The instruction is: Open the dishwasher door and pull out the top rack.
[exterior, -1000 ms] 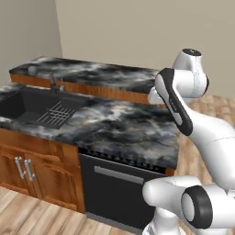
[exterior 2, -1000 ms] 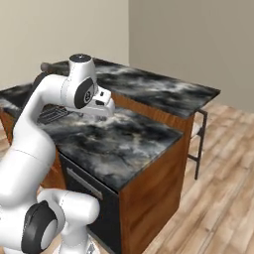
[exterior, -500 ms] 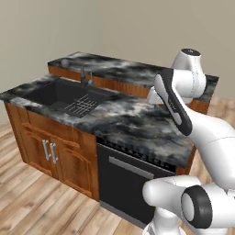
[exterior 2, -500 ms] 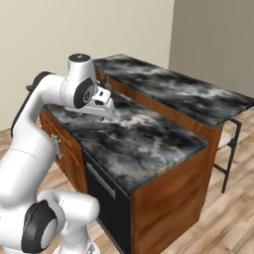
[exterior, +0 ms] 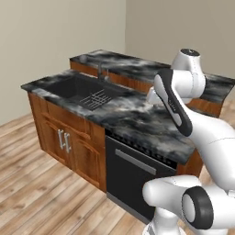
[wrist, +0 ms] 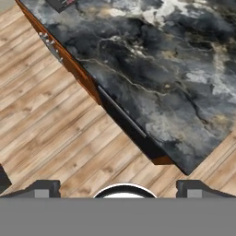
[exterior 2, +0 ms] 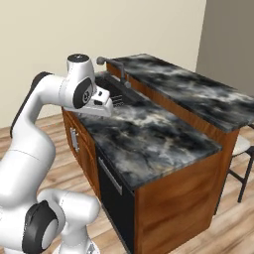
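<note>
Hand view first: the claw hangs high above the kitchen, tips spread wide with nothing between them, looking straight down past the worktop edge to the plank floor. Just under that edge runs the dishwasher door, seen nearly edge-on, its silver bar handle a thin bright line along the top. From the left base view the door is plainly shut, a flat black panel beside the wooden cabinet doors, handle running level near its top. The top rack is hidden behind it, so the opening comes first.

Best play here, as I judge it: bring the claw down in front of the worktop, turn it so the tips straddle the bar from above and below, and take the bar near its middle so the door swings evenly. Then pull outward and down along the door's arc, not straight back.

Further off sit the black sink and, beyond it, the raised back counter, both well clear of the work.
</note>
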